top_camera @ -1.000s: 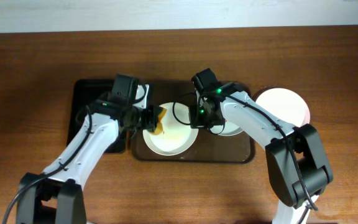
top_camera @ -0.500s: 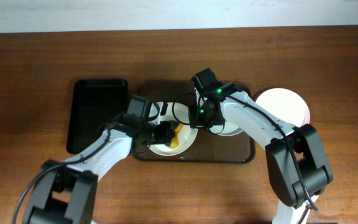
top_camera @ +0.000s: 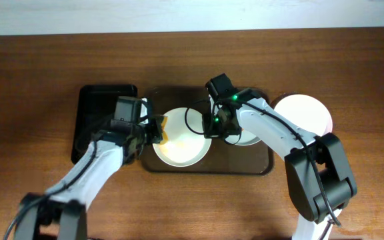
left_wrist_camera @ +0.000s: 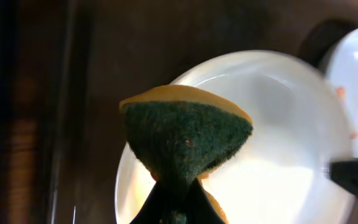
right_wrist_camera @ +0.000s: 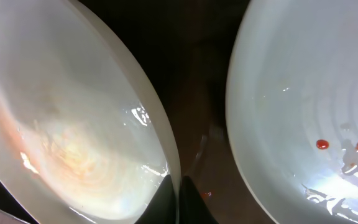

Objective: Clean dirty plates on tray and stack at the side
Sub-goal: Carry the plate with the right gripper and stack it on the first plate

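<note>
On tray: left gripper pinches sponge | right gripper clamps smeared plate rim | second plate dirty | third plate aside.

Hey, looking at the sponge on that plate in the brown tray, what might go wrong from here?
1. The right gripper pinches only the thin rim of the left plate; pressure from the sponge in the left gripper might tip or slip it.
2. A faint orange film shows on that plate, so it may get stacked dirty.
3. The sauce-spotted plate lies close beside it on the tray and might get bumped.
</note>
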Controlling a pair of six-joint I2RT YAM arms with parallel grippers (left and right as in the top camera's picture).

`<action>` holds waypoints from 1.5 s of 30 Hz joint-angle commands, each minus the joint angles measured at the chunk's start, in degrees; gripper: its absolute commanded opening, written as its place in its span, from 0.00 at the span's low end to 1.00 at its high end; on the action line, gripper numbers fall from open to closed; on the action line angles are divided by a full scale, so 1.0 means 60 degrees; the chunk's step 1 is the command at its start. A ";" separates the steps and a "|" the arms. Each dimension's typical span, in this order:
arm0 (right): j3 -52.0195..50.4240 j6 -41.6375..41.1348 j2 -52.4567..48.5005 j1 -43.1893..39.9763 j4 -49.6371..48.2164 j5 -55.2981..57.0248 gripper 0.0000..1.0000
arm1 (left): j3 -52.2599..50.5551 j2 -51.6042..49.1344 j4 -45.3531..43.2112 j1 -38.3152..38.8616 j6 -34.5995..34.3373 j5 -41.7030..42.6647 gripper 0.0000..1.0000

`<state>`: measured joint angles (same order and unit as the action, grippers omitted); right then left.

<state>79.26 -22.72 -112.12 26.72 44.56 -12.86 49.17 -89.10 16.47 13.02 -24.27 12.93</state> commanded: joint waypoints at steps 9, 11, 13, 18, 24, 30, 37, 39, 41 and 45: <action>0.0113 0.0863 0.1672 0.0047 0.0262 0.1963 0.04 | 0.0000 0.2076 0.1887 -0.1774 0.0692 -0.0914 0.00; 0.0113 0.1326 0.2408 0.0055 0.0291 0.2805 0.04 | 0.0000 0.1912 0.1851 -0.2022 0.1355 -0.0914 0.00; 0.0113 0.1934 0.2936 0.0066 0.0419 0.4044 0.04 | 0.0000 0.1603 0.1840 -0.2120 0.2415 -0.0929 0.00; 0.0113 0.2397 0.3140 0.1082 0.0637 0.8969 0.04 | 0.0000 0.1031 0.1749 -0.2120 0.2779 -0.1603 0.00; 0.0113 0.2452 0.3140 0.2929 0.0248 1.0801 0.04 | 0.0000 0.0980 0.1621 -0.2120 0.2779 -0.1883 0.00; 0.0113 0.0718 0.3147 0.1115 0.0288 0.7777 0.04 | 0.0000 0.0973 0.1625 -0.2120 0.2779 -0.1876 0.00; 0.0113 0.0127 0.3151 -0.3712 0.0980 0.3075 0.04 | 0.0000 0.0973 0.1628 -0.2120 0.2779 -0.1872 0.00; 0.0109 0.0135 0.3140 -0.4943 0.1311 0.2841 0.04 | 0.0000 0.0973 0.1628 -0.2120 0.2779 -0.1872 0.00; 0.0109 0.0372 0.3122 -0.6000 0.1512 0.2284 0.04 | 0.0000 0.0973 0.1625 -0.2116 0.2776 -0.1872 0.00; 0.0091 0.0827 0.2827 -0.7060 0.1585 0.1566 0.04 | 0.0000 0.0973 0.1625 -0.2120 0.2776 -0.1872 0.00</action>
<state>79.29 -19.79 -93.95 -12.86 53.76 1.45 49.21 -82.96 26.37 0.67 -8.54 2.04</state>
